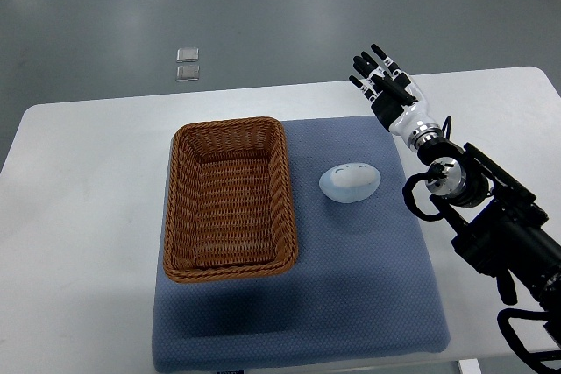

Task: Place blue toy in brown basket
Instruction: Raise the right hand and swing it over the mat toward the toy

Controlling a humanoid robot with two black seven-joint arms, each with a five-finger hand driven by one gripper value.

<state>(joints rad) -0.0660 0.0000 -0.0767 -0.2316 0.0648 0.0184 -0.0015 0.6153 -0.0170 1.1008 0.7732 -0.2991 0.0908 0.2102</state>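
White table [79, 181], bearing a blue mat [368, 286]. Brown basket [230, 201] on the mat's left part; pale blue toy [350, 182] lying on the mat just right of it. Right hand [383, 78] above the mat's far right corner, fingers spread, holding nothing.

Blue toy [350, 182] lies beside brown basket [230, 199]; right hand [386, 85] open, apart

the blue toy [351, 182] lies alone on the blue mat [368, 304], apart from the brown basket [230, 200] on its left, with bare mat on every side. the right hand [383, 78], fingers spread, hovers past the mat's far right corner, nothing between it and the toy. the basket's raised rim is the only barrier.
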